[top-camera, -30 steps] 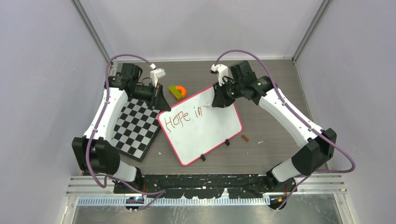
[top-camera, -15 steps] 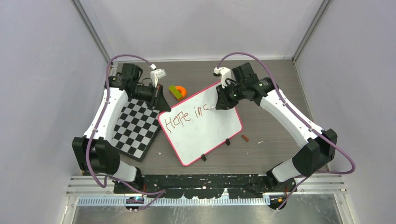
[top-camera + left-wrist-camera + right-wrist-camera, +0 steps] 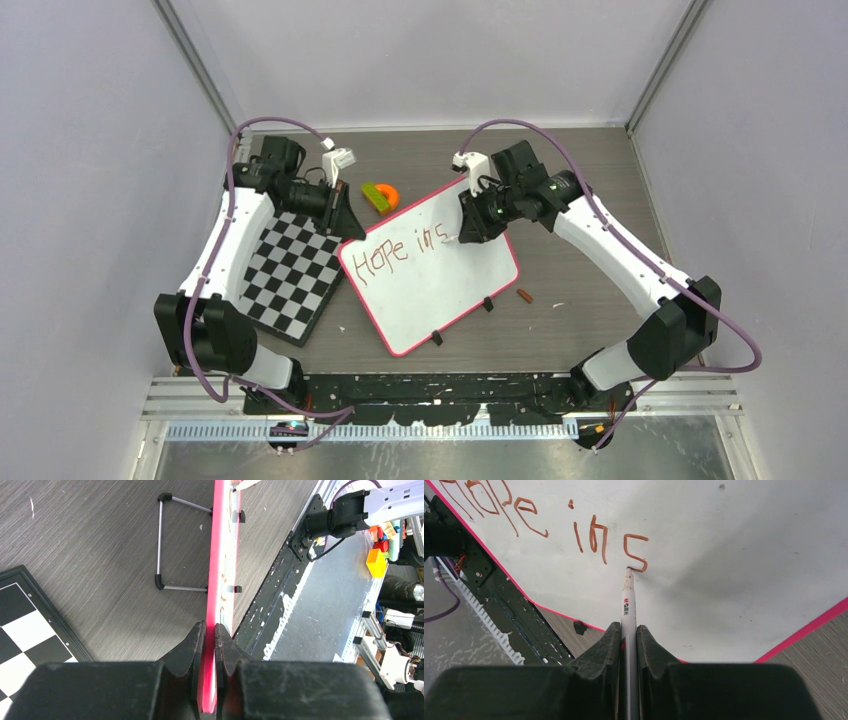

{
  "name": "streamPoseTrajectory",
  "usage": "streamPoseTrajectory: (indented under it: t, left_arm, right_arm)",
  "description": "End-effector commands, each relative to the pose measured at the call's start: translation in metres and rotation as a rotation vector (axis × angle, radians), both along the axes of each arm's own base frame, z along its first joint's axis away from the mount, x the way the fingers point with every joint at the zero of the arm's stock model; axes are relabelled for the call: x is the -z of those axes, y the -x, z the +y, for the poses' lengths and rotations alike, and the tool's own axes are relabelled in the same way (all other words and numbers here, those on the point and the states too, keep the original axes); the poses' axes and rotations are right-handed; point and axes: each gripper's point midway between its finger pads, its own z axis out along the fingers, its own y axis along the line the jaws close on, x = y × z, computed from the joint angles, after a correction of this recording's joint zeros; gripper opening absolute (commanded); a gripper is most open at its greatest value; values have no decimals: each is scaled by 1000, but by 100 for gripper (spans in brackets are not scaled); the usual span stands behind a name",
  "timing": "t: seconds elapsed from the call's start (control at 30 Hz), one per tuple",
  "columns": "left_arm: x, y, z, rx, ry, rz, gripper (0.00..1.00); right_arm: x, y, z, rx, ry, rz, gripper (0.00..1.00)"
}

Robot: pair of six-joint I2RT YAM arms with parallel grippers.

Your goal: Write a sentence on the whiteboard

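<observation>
- Top external view: the whiteboard (image 3: 440, 290) is seen askew in the middle of the table (image 3: 580, 180), its left edge beside a checkerboard (image 3: 290, 270). The sentence (image 3: 405, 250) reads "Hope in s" so far. The left gripper (image 3: 347, 230) is set at the board's left corner and the right gripper (image 3: 466, 232) just right of the lettering. How the fingers stand cannot be told from here.
- Left wrist view: the left gripper (image 3: 210, 630) is shown pinching the whiteboard (image 3: 218, 555) by its pink rim, edge-on. A wire stand (image 3: 160, 545) behind the board, hidden from above, is revealed. The board is judged light, stiff and slick, so it is best held by the rim, clear of the ink.
- Right wrist view: the right gripper (image 3: 628, 630) is pressed onto a marker (image 3: 628, 600), its tip touching the tail of the "s" in the sentence (image 3: 594, 535) on the whiteboard (image 3: 749, 555). The thin, smooth barrel is judged likely to slip under pressure.
</observation>
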Motion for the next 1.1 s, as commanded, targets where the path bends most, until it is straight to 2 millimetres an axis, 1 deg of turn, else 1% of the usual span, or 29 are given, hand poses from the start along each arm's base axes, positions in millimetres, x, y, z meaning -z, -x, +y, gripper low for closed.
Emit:
streamPoseTrajectory:
  t: [0.0,0.1,0.2,0.33,0.53,0.67,0.8,0.93,1.07]
  left_arm:
    - [2,6,-2,14,-8,28,0]
    - [1,6,-2,14,-8,28,0]
    - [0,6,-3,16,-7,26,0]
    - [0,6,-3,16,-7,25,0]
    - [0,6,-2,14,-11,21,0]
    - [1,6,-2,13,-12,24,0]
    - [1,6,-2,14,-12,22,0]
    - [1,6,-2,14,-12,24,0]
    - [2,6,-2,13,-13,26,0]
  right_arm:
    - [-28,-3,13,-24,-66,-60,0]
    - [-39,-3,10,-29,-86,-82,0]
    - [-47,-8,0,-7,-103,-91,0]
    - [-51,-19,-10,24,-93,-119,0]
    - [-52,-26,-2,22,-112,-107,0]
    - [-49,-30,0,21,-113,-98,0]
    - [-38,-31,-2,28,-92,-82,0]
    - [-25,-26,-5,30,-73,-57,0]
    - [-17,-19,-9,40,-67,-46,0]
